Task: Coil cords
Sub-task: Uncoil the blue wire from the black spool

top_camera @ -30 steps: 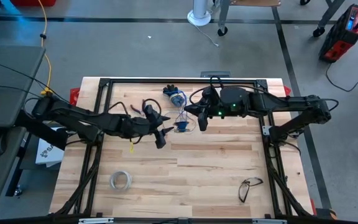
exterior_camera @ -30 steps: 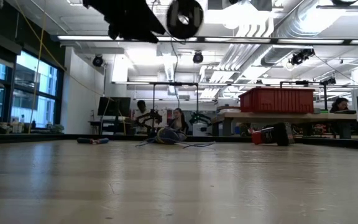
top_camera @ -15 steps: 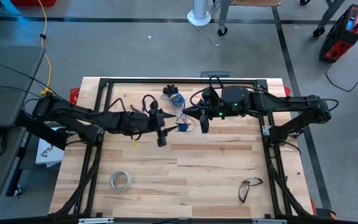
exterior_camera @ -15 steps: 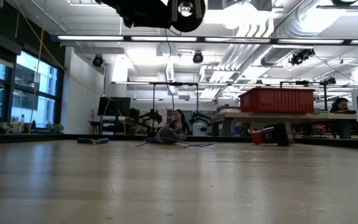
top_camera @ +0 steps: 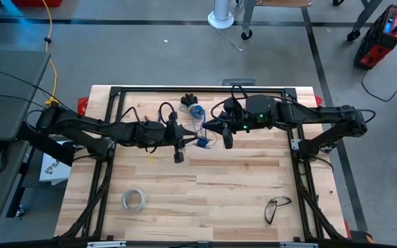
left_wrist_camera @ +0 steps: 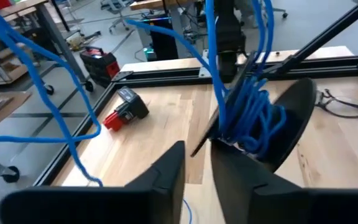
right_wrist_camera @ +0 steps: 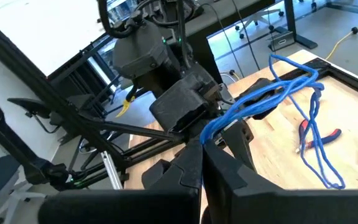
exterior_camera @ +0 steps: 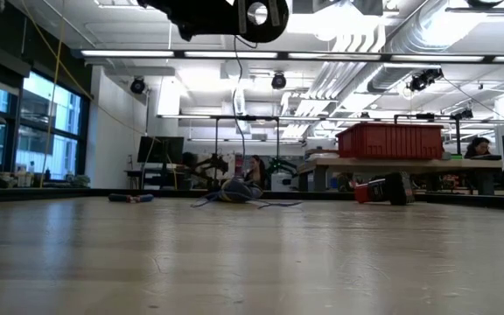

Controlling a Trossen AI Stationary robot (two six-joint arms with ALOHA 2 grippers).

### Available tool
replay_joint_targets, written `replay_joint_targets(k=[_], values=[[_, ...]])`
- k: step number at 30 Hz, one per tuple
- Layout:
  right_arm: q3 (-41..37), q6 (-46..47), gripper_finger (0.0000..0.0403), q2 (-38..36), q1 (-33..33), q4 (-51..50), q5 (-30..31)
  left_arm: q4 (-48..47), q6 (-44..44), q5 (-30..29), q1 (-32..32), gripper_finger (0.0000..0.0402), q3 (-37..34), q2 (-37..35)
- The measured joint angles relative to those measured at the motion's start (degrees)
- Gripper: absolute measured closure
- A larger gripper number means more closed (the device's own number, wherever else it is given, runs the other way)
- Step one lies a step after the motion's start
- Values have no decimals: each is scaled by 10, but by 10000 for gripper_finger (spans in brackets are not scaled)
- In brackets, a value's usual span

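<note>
1. I see my left gripper raised over the table's far middle, its dark fingers nearly together beside the small round dark spool. I cannot tell whether they pinch anything.
2. My right gripper faces it, fingers pressed closed with the thin blue wire running out from between them.
3. The wire is bunched on the spool, with loose loops hanging down to the light wooden table.
4. Outward: a whitish tape ring and dark-framed glasses, well apart from the work.
5. Risk, as I judge it: slack loops could snag a finger or knot, and the bunched turns could slide off the spool if tension drops.
</note>
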Motion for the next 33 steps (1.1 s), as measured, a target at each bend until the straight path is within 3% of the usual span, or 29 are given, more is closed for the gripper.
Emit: replay_joint_targets(k=[5,19,25,30,33], values=[[0,-14,403,0,0,12,-16,11,-18,7,0,396,0,0],[0,-5,399,0,0,25,-24,16,-68,8,-1,401,0,-2],[0,18,323,0,0,12,-4,-115,-122,11,-13,401,0,-17],[0,-9,238,-4,4,-58,74,-237,-194,12,-28,401,0,-55],[0,-9,208,-12,2,-128,118,-294,-247,23,-36,401,0,-86]])
